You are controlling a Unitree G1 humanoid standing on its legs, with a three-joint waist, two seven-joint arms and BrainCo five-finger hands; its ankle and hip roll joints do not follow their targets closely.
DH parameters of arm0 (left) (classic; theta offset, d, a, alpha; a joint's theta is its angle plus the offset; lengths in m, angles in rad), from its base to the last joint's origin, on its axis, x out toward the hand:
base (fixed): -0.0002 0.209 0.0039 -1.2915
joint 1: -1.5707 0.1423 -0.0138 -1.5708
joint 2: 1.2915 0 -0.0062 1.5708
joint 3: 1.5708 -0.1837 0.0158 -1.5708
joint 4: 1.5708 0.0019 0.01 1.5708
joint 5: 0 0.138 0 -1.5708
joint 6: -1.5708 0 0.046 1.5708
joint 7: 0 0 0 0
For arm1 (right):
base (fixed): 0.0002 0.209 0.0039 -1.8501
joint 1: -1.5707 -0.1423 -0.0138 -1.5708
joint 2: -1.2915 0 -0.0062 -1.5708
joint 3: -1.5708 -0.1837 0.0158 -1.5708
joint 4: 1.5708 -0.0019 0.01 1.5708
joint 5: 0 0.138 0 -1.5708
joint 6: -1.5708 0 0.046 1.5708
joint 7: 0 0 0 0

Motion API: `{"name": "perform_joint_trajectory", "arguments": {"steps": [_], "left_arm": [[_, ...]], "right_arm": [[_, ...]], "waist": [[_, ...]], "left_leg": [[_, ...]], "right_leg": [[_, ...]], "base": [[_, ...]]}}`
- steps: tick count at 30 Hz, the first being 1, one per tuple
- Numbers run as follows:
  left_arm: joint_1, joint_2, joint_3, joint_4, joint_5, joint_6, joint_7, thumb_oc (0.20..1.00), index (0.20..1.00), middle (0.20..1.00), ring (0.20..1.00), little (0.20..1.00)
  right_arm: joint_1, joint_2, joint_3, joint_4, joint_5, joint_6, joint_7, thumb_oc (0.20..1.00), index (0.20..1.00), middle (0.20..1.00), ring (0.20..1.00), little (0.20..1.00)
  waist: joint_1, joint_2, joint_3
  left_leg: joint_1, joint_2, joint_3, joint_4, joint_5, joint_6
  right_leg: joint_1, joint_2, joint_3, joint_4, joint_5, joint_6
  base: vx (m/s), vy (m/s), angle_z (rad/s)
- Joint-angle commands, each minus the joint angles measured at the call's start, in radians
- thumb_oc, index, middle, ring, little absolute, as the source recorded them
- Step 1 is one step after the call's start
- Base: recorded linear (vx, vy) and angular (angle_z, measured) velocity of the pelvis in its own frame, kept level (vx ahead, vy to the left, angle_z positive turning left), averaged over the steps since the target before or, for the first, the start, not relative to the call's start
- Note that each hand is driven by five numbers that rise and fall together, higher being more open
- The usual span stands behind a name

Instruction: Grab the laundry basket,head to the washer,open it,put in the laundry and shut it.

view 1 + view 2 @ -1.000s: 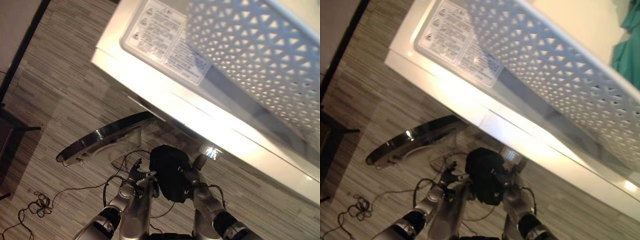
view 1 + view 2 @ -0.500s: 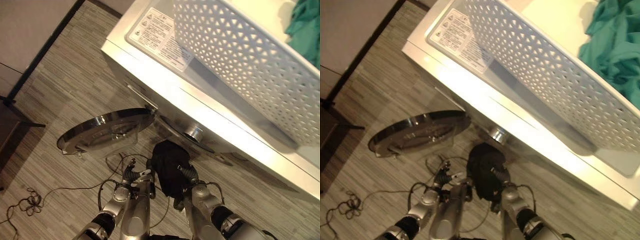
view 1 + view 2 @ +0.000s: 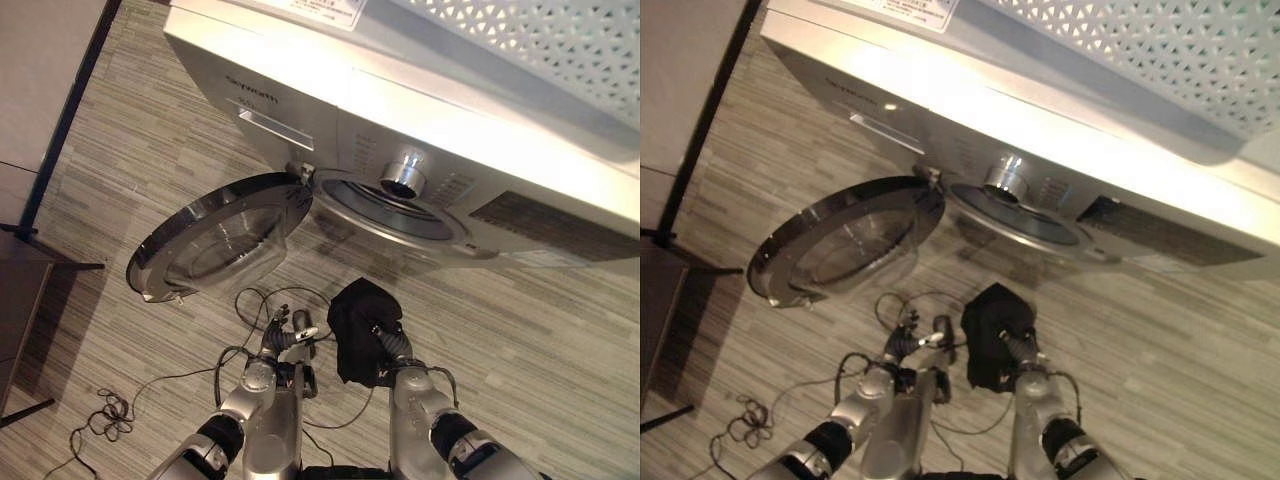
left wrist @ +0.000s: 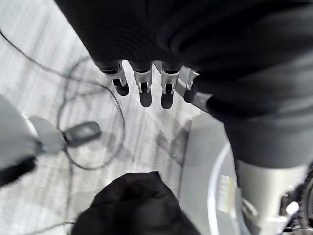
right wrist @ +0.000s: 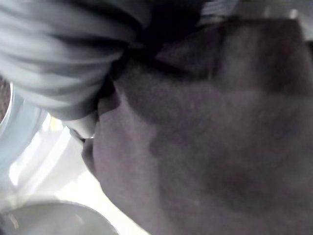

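Fingers [image 3: 385, 335] gripping black garment [image 3: 358, 320], washer [image 3: 400, 200] open

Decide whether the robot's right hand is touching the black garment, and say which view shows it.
Touching. In the left eye view the right hand has its fingers curled into the black garment, holding it up before the open washer.

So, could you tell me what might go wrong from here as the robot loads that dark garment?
The black garment hangs bunched from the right hand, short of the washer opening, so it may snag the rim or drop to the floor. The open door stands beside the left hand, whose straight fingers hold nothing; a forward swing might hit it.
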Motion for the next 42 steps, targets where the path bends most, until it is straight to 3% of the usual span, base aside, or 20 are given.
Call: {"name": "perform_joint_trajectory", "arguments": {"steps": [1, 7, 12, 20, 24, 29, 32, 33, 35, 37, 38, 42], "left_arm": [[-0.008, -0.013, -0.040, -0.049, -0.024, -0.039, -0.014, 1.000, 1.000, 1.000, 1.000, 1.000], [-0.010, -0.020, -0.078, -0.050, -0.016, -0.032, -0.036, 1.000, 1.000, 1.000, 1.000, 1.000], [-0.024, -0.037, -0.097, -0.040, 0.004, -0.016, -0.040, 1.000, 1.000, 1.000, 1.000, 1.000], [-0.038, -0.013, -0.142, -0.100, -0.015, -0.029, -0.038, 1.000, 1.000, 1.000, 1.000, 1.000], [-0.039, 0.004, -0.146, -0.125, -0.016, -0.034, -0.038, 1.000, 1.000, 1.000, 1.000, 1.000], [-0.022, 0.020, -0.129, -0.123, -0.020, -0.032, -0.054, 1.000, 1.000, 1.000, 1.000, 1.000], [-0.018, 0.025, -0.120, -0.117, -0.028, -0.032, -0.058, 1.000, 1.000, 1.000, 1.000, 1.000], [-0.013, 0.032, -0.118, -0.108, -0.029, -0.035, -0.059, 1.000, 1.000, 1.000, 1.000, 1.000], [-0.012, 0.042, -0.118, -0.110, -0.028, -0.036, -0.060, 1.000, 1.000, 1.000, 1.000, 1.000], [-0.010, 0.047, -0.119, -0.114, -0.030, -0.036, -0.062, 1.000, 1.000, 1.000, 1.000, 1.000], [0.002, 0.065, -0.116, -0.121, -0.037, -0.034, -0.068, 1.000, 1.000, 1.000, 1.000, 1.000], [0.033, 0.101, -0.114, -0.146, -0.049, -0.032, -0.075, 1.000, 1.000, 1.000, 1.000, 1.000]], "right_arm": [[0.017, 0.023, -0.057, -0.097, 0.055, -0.086, -0.064, 0.200, 0.200, 0.200, 0.200, 0.200], [-0.108, 0.041, -0.236, -0.299, 0.078, -0.204, -0.239, 0.200, 0.200, 0.200, 0.200, 0.200], [-0.147, 0.073, -0.313, -0.465, 0.075, -0.284, -0.324, 0.200, 0.200, 0.200, 0.200, 0.200], [-0.322, 0.101, -0.384, -0.413, 0.145, -0.364, -0.363, 0.200, 0.200, 0.200, 0.200, 0.200], [-0.411, 0.067, -0.460, -0.397, 0.136, -0.396, -0.411, 0.200, 0.200, 0.200, 0.200, 0.200], [-0.554, -0.072, -0.583, -0.434, 0.064, -0.414, -0.517, 0.200, 0.200, 0.200, 0.200, 0.200], [-0.612, -0.139, -0.594, -0.418, 0.041, -0.404, -0.545, 0.200, 0.200, 0.200, 0.200, 0.200], [-0.679, -0.216, -0.604, -0.399, 0.022, -0.399, -0.580, 0.200, 0.200, 0.200, 0.200, 0.200], [-0.731, -0.281, -0.621, -0.400, 0.020, -0.405, -0.611, 0.200, 0.200, 0.200, 0.200, 0.200], [-0.754, -0.311, -0.622, -0.404, 0.011, -0.399, -0.626, 0.200, 0.200, 0.200, 0.200, 0.200], [-0.797, -0.384, -0.618, -0.428, -0.030, -0.377, -0.664, 0.200, 0.200, 0.200, 0.200, 0.200], [-0.867, -0.502, -0.574, -0.429, -0.134, -0.283, -0.732, 0.200, 0.200, 0.200, 0.200, 0.200]], "waist": [[-0.010, 0.022, -0.002], [-0.006, 0.071, -0.002], [-0.006, 0.079, -0.002], [0.035, 0.099, -0.002], [0.058, 0.118, -0.002], [0.090, 0.156, -0.002], [0.105, 0.167, -0.002], [0.119, 0.176, -0.002], [0.127, 0.183, -0.002], [0.132, 0.187, -0.002], [0.137, 0.191, -0.004], [0.152, 0.198, -0.017]], "left_leg": [[-0.119, -0.007, -0.021, 0.163, -0.051, -0.004], [-0.219, -0.040, -0.016, 0.221, -0.074, 0.013], [-0.269, -0.057, -0.015, 0.237, -0.080, 0.027], [-0.370, -0.077, -0.049, 0.272, -0.077, 0.037], [-0.394, -0.086, -0.063, 0.279, -0.076, 0.034], [-0.422, -0.098, -0.080, 0.275, -0.067, 0.029], [-0.432, -0.101, -0.083, 0.274, -0.062, 0.027], [-0.443, -0.103, -0.085, 0.273, -0.057, 0.024], [-0.449, -0.103, -0.089, 0.267, -0.051, 0.017], [-0.452, -0.103, -0.091, 0.264, -0.047, 0.014], [-0.461, -0.102, -0.095, 0.252, -0.036, 0.007], [-0.472, -0.106, -0.103, 0.235, -0.023, 0.001]], "right_leg": [[0.014, -0.144, -0.019, 0.052, -0.057, 0.089], [-0.066, -0.205, -0.018, 0.111, -0.057, 0.104], [-0.121, -0.224, -0.005, 0.156, -0.061, 0.113], [-0.190, -0.227, -0.015, 0.196, -0.071, 0.119], [-0.206, -0.233, -0.025, 0.209, -0.082, 0.121], [-0.228, -0.239, -0.033, 0.237, -0.106, 0.123], [-0.240, -0.244, -0.035, 0.252, -0.112, 0.125], [-0.250, -0.248, -0.038, 0.259, -0.116, 0.127], [-0.254, -0.251, -0.041, 0.262, -0.121, 0.130], [-0.256, -0.252, -0.045, 0.265, -0.125, 0.130], [-0.263, -0.254, -0.053, 0.272, -0.132, 0.129], [-0.282, -0.260, -0.061, 0.285, -0.141, 0.130]], "base": [[-0.03, 0.053, 0.06], [-0.03, 0.067, 0.15], [-0.02, 0.053, 0.10], [-0.02, -0.009, 0.07], [0.00, -0.039, 0.22], [0.01, -0.043, 0.16], [0.02, -0.034, 0.14], [0.02, -0.048, 0.17], [0.02, -0.062, 0.13], [0.01, -0.061, 0.08], [0.01, -0.081, 0.11], [0.02, -0.040, 0.14]]}}
